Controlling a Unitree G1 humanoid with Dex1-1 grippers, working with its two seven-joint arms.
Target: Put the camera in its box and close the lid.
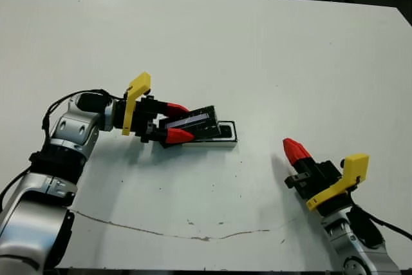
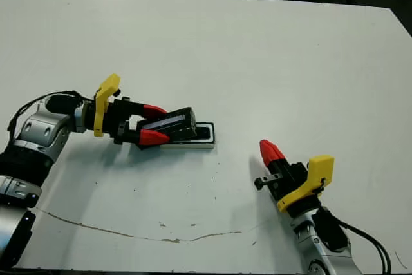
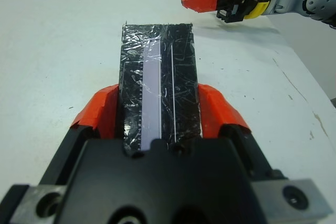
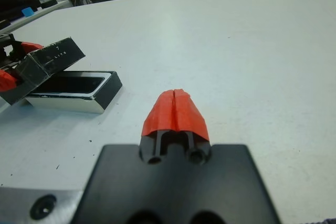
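Lid-closing step: the left gripper [image 1: 174,122] is pinching the speckled black lid [image 1: 193,123], tilted above the white box [image 4: 73,92] holding the dark camera [image 4: 71,83]; it should level and square it before lowering, while the right gripper [image 4: 176,109], fingers pressed together, is idling well apart.

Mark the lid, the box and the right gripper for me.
lid [image 3: 157,77]: left wrist view, on its pale lengthwise stripe.
box [image 4: 68,103]: right wrist view, on its white side wall.
right gripper [image 1: 294,149]: left eye view, on the closed red fingertips.

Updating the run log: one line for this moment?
left pincer: holds lid tilted over box | right pincer: shut, empty, apart
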